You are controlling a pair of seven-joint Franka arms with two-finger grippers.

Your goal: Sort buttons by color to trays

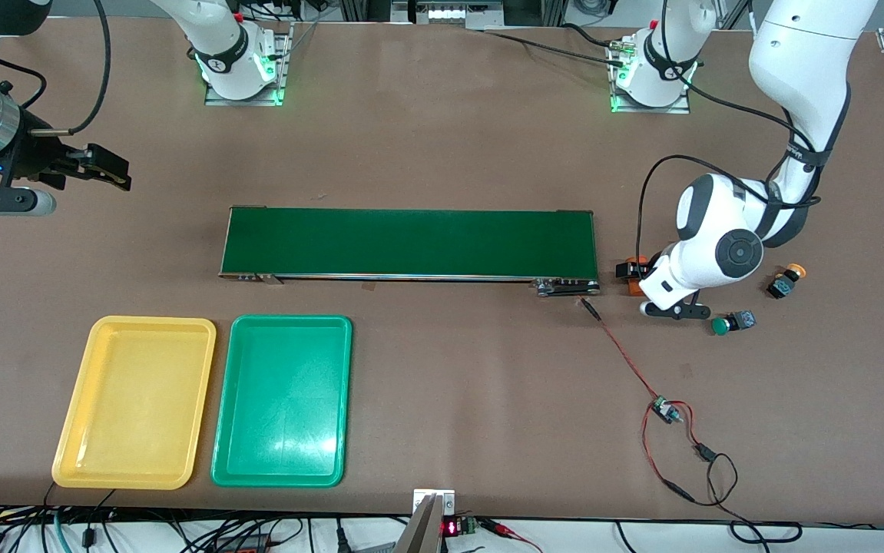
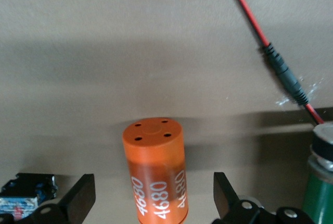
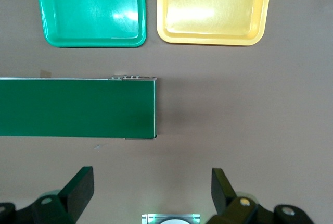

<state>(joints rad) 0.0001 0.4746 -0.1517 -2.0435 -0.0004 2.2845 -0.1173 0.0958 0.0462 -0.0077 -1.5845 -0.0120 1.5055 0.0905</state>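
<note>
Nearest the front camera, toward the right arm's end of the table, I am logging two trays lying side by side and apart: the yellow tray (image 1: 134, 402) at the outer end and the green tray (image 1: 282, 400) just beside it, both showing nothing inside. Farther from the camera, I am noting the dark-green conveyor belt (image 1: 409, 243) running lengthwise along the middle of the table, with a red wire (image 1: 626, 361) trailing from its end toward the camera. Toward the left arm's end, I am seeing a green button (image 1: 732, 322) lying on its side on the table, and a yellow-orange button (image 1: 786, 281) lying a little farther from the camera, the two near each other but apart. The left gripper (image 2: 151, 198) is sitting low beside the belt's end, its jaws spread wide on either side of an orange cylinder (image 2: 155, 169) with white print, not touching it and holding nothing. The right gripper (image 3: 151, 193) is waiting in the air over bare table at the right arm's end, fingers wide apart and holding nothing.
</note>
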